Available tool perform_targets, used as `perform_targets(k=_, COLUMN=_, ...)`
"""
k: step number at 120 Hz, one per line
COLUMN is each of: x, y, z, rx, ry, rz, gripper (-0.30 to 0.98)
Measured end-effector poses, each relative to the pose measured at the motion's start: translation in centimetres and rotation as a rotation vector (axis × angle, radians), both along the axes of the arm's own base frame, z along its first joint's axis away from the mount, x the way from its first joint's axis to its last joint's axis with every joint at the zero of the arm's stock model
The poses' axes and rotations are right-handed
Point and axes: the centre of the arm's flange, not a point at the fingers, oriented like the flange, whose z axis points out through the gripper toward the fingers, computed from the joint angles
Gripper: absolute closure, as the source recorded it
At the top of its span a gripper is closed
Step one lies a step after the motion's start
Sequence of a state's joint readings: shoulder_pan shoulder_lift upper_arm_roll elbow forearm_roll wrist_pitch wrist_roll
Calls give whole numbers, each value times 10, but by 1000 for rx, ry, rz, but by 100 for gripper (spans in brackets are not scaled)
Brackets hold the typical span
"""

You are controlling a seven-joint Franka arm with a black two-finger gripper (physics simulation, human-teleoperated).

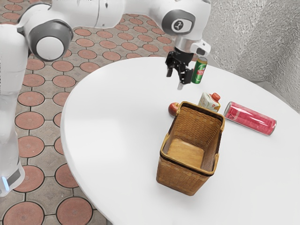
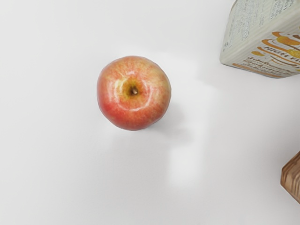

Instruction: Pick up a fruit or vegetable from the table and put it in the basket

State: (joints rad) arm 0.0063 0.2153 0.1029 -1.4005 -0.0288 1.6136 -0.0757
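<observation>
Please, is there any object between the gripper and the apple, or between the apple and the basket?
Nothing visible stands between gripper and apple, or apple and basket; only the basket's own wall needs clearing.

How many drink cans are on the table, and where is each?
2. The green can stands near the table's far edge; the pink can lies on its side toward the exterior view's right. The basket might hide another.

Table (image 1: 108, 140), white, round-edged: is standing on the floor. Floor (image 1: 47, 190), reddish rounded pavers (image 1: 75, 212) set in grey-brown: is running beneath. Wall (image 1: 253, 37), grey, rough: is rising beyond. Light, pale: is falling across the tabletop.
</observation>
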Motion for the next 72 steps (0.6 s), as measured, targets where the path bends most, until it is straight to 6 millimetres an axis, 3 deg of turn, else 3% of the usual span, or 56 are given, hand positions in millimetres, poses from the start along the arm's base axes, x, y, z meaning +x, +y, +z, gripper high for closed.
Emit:
perform_targets(k=33, x=24, y=34, z=-58, rx=-23, ry=37, rz=61, gripper=0)
perform_targets(k=51, x=34, y=31, z=-80, rx=-31, ry=43, rz=62, gripper=0)
perform_targets(k=72, x=42, y=22, z=-90, rx=-40, ry=34, rz=52, gripper=0)
